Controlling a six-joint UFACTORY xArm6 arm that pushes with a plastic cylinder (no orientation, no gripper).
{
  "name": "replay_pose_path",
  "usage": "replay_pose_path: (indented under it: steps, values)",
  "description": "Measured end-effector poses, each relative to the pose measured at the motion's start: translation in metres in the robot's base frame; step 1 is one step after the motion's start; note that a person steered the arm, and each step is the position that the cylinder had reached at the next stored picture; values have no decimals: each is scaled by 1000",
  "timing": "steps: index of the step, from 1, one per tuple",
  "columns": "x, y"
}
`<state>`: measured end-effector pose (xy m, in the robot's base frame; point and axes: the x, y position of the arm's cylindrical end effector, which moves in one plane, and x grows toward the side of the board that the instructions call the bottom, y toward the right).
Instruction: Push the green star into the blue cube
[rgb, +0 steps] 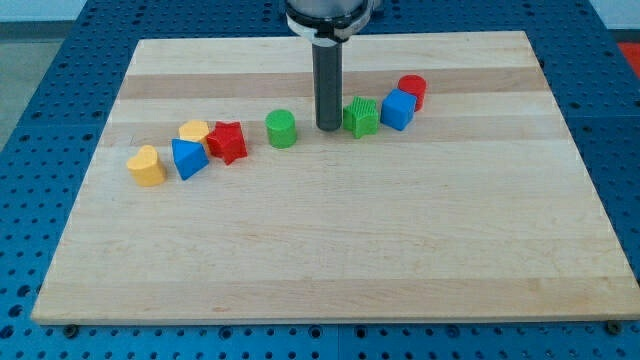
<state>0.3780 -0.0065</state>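
Tip (328, 128) of bare dark rod pressing beside light, rigid green star block (362, 117), likely sliding easily, nudging its left face toward touching blue cube (398, 110).

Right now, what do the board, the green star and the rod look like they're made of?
Board: looks like pale wood with a smooth matte finish; grain and lengthwise strips show. Green star: probably plastic, evenly coloured, ridged sides. Rod: dark and smooth with a faint sheen, metal or plastic, can't tell which. My tip sits just at the view's left of the star.

My tip (328, 127), rod upright
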Motion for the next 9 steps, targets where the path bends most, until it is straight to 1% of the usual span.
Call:
replay_pose_path:
  steps: [3,4,5,6,8,9]
  values:
    - [12,-7]
    - [4,-12]
    - [-15,-12]
    - [-17,-2]
    - [-1,6]
    - [0,21]
